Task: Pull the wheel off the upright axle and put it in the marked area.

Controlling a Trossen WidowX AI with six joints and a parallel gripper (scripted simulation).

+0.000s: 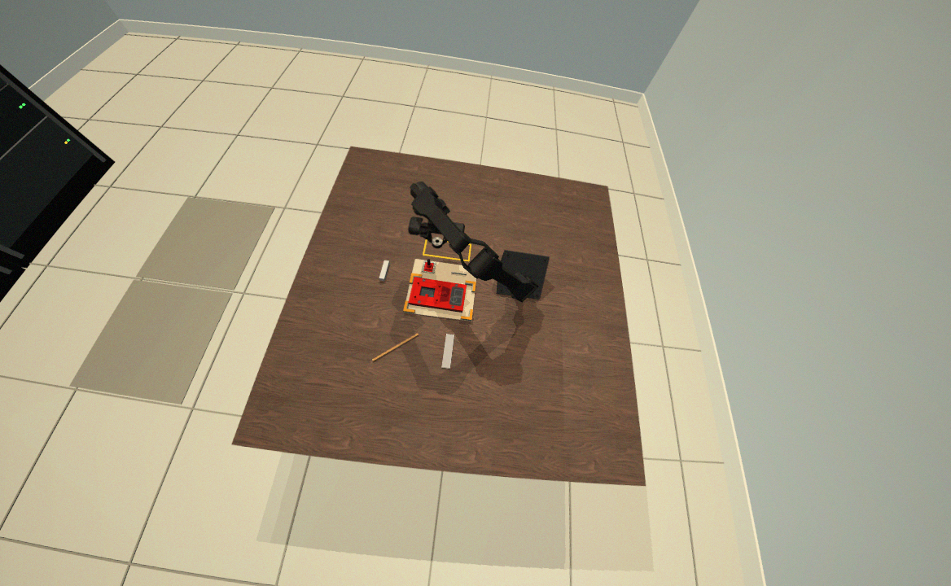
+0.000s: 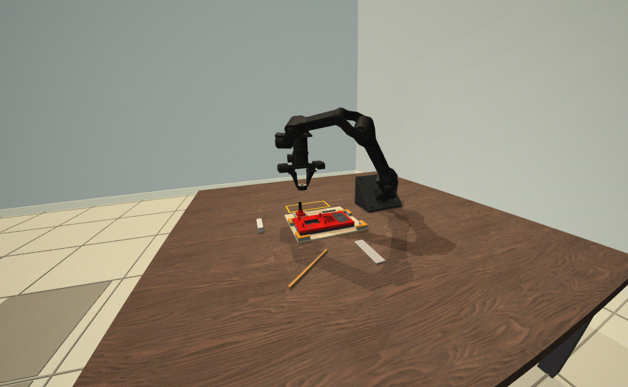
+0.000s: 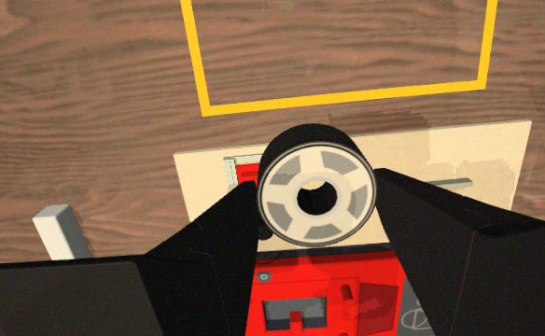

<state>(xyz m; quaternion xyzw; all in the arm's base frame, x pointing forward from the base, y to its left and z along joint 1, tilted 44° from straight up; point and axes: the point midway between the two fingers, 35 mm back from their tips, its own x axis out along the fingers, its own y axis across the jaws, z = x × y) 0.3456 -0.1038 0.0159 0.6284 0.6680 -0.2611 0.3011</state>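
Note:
My gripper is shut on the wheel, which has a black tyre and a pale spoked hub. The wheel is off the axle, hub facing up, and held in the air. The upright axle is dark and stands on a red base at the board's back left; in the wrist view the wheel and a finger hide most of it. The marked area is a yellow outline on the table behind the board; in the top view the arm covers part of it.
A pale board with orange corners carries a red panel. A white block lies left of it. A wooden stick and a pale flat strip lie in front.

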